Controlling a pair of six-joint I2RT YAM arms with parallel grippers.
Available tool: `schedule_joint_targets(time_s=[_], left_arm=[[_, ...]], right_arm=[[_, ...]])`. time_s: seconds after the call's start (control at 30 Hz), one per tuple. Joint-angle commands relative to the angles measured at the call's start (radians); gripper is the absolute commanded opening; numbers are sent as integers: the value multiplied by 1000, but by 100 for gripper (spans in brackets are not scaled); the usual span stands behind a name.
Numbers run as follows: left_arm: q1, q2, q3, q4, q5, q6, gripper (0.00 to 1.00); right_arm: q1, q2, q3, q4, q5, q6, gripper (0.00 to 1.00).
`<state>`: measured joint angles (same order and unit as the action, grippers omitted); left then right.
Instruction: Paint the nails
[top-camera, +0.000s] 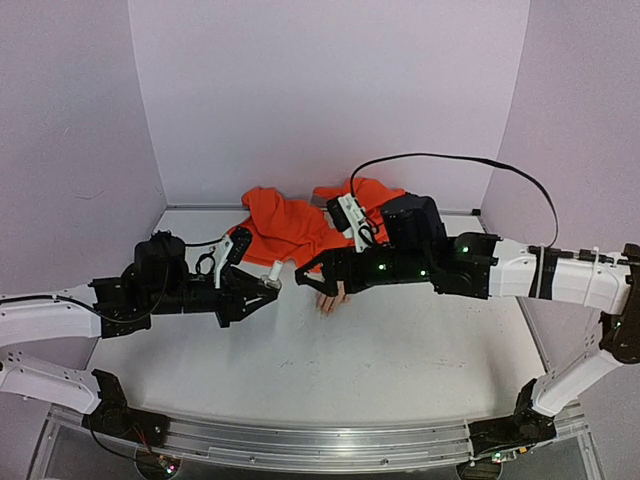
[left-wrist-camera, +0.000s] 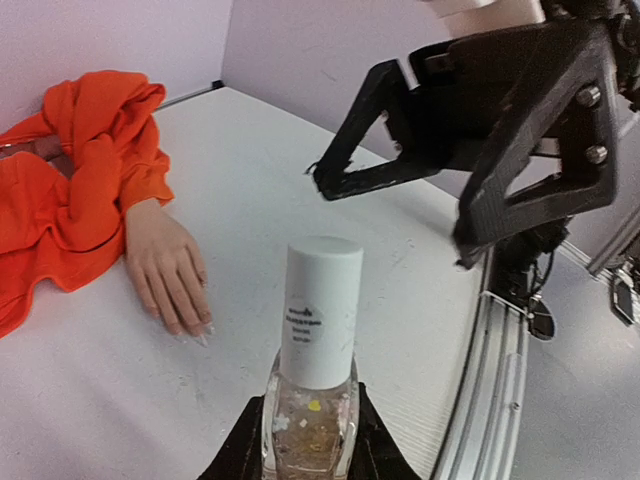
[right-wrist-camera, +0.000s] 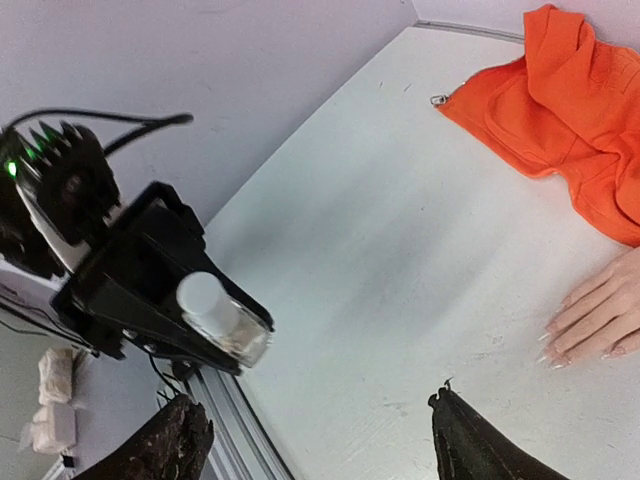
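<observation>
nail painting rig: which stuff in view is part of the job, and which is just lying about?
Job:
- nails on the mannequin hand
- white-capped bottle, held in the left end effector
- right end effector, open

Lying about:
- orange sleeve fabric
- black cable

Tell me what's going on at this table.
The left gripper is shut on a small polish bottle and holds it upright, with the white cap still on. The right gripper is open and faces the cap without touching it. The mannequin hand lies flat on the table in its orange sleeve. Its nails look pale and unpainted, so painting has not begun.
</observation>
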<state>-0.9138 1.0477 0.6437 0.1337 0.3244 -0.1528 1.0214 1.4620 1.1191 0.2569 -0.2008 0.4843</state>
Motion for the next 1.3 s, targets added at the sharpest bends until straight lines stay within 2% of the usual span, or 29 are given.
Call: schedule_joint_targets(time_s=[0.0,0.33,0.7,0.83,1.07,1.17,1.27], left_arm=[[-22,-27,-13,59,-268,39,0],[-60,-44,-39,61,-392,61,0],[-62,-77,-60,61,-412,66,0],[-62,-95,-68,60,-410,59,0],[-62,-130,-68,61,-301,35,0],[-62,-128,-65,61,-201,37,0],[-62,-119,-54,67,-41,48,0]], right_arm=[[8,41,95,106,34,167,78],[32,220,259,131,82,229,68],[76,332,358,114,93,244,32],[79,340,357,114,98,241,27],[80,320,336,134,82,189,1],[77,288,309,166,10,100,0],[74,230,242,203,-116,-104,0]])
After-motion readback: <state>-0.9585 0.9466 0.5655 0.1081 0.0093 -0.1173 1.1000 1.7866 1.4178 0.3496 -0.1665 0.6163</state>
